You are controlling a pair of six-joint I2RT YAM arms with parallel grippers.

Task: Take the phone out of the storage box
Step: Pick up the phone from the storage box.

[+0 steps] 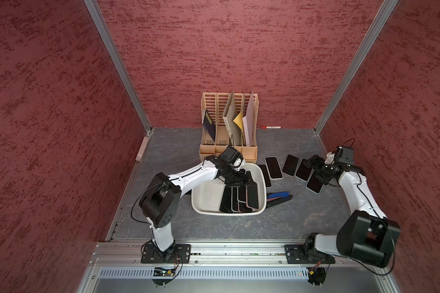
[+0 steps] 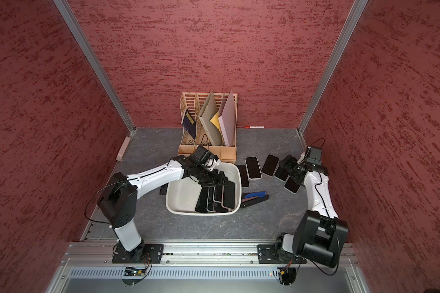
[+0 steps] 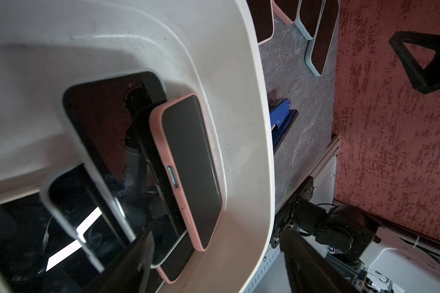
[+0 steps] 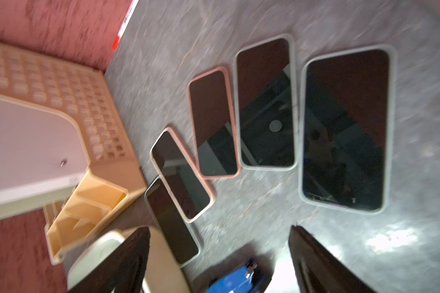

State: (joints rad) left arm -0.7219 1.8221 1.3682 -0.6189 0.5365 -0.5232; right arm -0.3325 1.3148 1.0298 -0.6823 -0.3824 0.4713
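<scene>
NEAR: shallow off-white plastic storage box (image 1: 203, 200), pink-cased black-screen phone (image 3: 188, 165) overlapping others against its right-arm-side wall | left gripper (image 1: 243, 181) spread above them, empty, probably lining up your pick | blue stapler (image 1: 280, 195) beside box | right gripper (image 1: 313, 165) spread, empty, over dark-screened phones (image 1: 273, 167) rowed on grey bench (image 1: 214, 228) | FAR: beige slotted file rack (image 1: 208, 149) crowds your left wrist.

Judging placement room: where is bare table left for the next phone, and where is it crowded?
Bare: table between box and front rail; corner left of the rack. Crowded: phones and stapler between box and right arm.
</scene>
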